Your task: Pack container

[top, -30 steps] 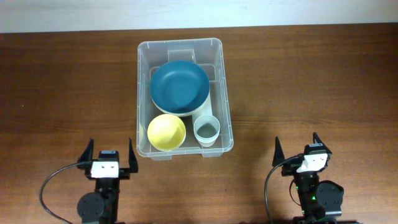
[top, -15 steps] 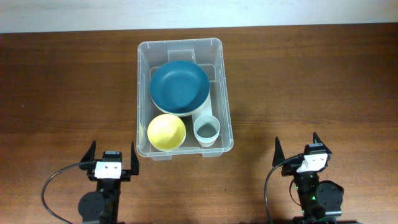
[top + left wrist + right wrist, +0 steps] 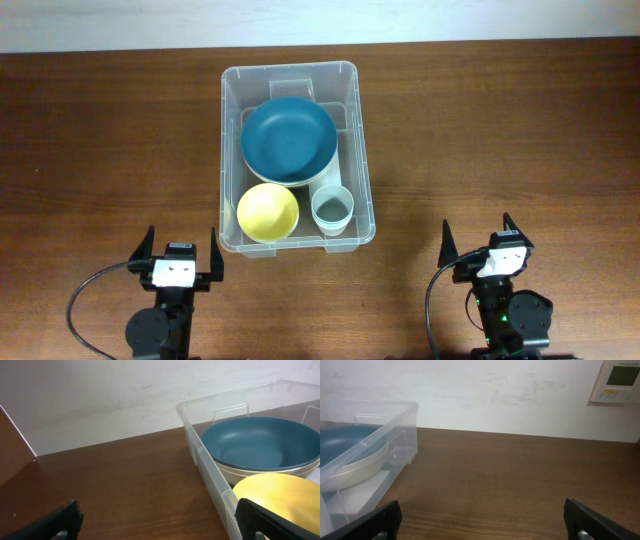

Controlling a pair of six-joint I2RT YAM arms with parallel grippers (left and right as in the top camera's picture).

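The clear plastic container (image 3: 360,150) stands at the table's middle back. Inside it a blue bowl (image 3: 289,139) rests on a cream plate, with a yellow bowl (image 3: 267,212) and a grey cup (image 3: 331,210) at its near end. My left gripper (image 3: 178,253) is open and empty, near the front edge, left of the container. My right gripper (image 3: 488,238) is open and empty at the front right. The left wrist view shows the container's rim (image 3: 200,445), the blue bowl (image 3: 260,442) and the yellow bowl (image 3: 280,492). The right wrist view shows the container's corner (image 3: 400,425).
The brown wooden table (image 3: 500,140) surrounds the container. A white wall runs along the back, with a wall thermostat (image 3: 617,380) in the right wrist view.
My left gripper drew back a little toward the front edge between one second and half a second ago. Nothing has moved since.
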